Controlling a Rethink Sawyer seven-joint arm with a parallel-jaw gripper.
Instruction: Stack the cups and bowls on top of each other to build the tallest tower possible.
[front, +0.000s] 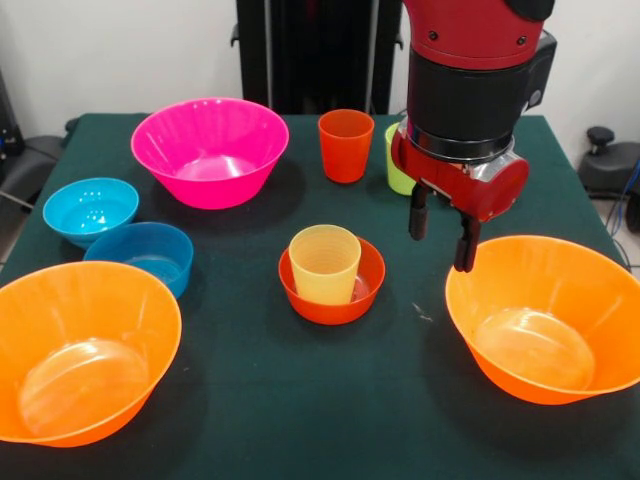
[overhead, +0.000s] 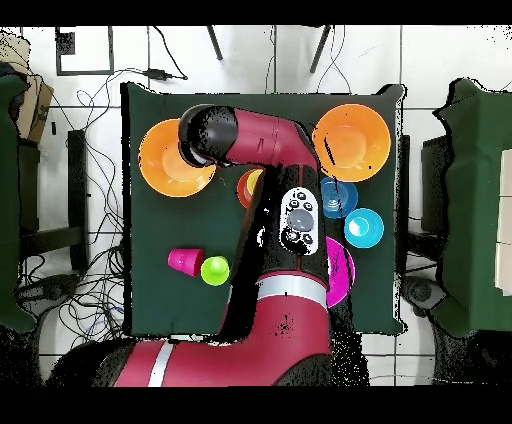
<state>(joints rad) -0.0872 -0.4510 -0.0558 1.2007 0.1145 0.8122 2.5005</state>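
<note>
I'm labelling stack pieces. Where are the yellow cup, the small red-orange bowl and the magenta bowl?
yellow cup (front: 323, 266): front view, ribbed side wall.
small red-orange bowl (front: 331, 309): front view, near outer wall.
magenta bowl (front: 210, 150): front view, inner wall.

We list: yellow cup (front: 324, 263) upright in red-orange bowl (front: 331, 297); gripper (front: 443, 233) open, hanging beside right orange bowl (front: 545, 316).

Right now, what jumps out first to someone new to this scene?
The red and black gripper hangs open and empty by the rim of the right-hand orange bowl in the front view. At mid-table, the yellow cup stands inside the small red-orange bowl. The magenta bowl sits at the far side.
</note>
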